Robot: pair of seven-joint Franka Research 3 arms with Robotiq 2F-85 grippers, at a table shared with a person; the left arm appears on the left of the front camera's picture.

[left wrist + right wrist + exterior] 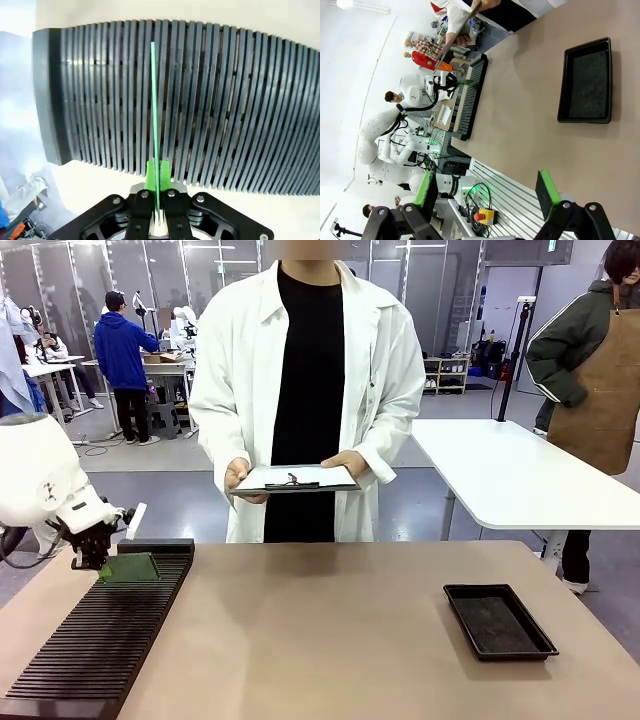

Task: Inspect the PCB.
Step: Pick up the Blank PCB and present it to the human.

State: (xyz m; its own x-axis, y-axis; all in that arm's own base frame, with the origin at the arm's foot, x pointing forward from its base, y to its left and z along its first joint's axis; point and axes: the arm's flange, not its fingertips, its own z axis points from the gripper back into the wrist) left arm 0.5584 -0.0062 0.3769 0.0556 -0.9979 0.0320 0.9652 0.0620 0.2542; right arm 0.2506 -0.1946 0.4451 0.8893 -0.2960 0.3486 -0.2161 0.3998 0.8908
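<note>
**Left gripper pinches the PCB at the far end of the slotted rack**

Nearest the robot, the right gripper (487,187) hangs above the brown table (330,640) with its green pads spread wide and nothing between them. On the left, a long black slotted rack (90,650) runs from the table's near edge away toward the person. A shallow black tray (500,620) lies on the right, well apart from the rack, with a broad bare stretch of tabletop between them.

At the rack's far end the left gripper (95,558) is clamped on the PCB (130,567). In the left wrist view the board (154,110) is seen edge-on as a thin green line between the closed fingers (149,172). It runs along the ribs of the rack (225,100), about a dozen slots in from the thick end wall. Whether its lower edge sits in a slot cannot be told. The neighbouring ribs stand close on both sides of the board; the room above it is open.

Just past the table's far edge a person in a white coat holds a clipboard (295,478) level in both hands (350,462), close to the middle. A white table (510,475) stands farther back on the right.
</note>
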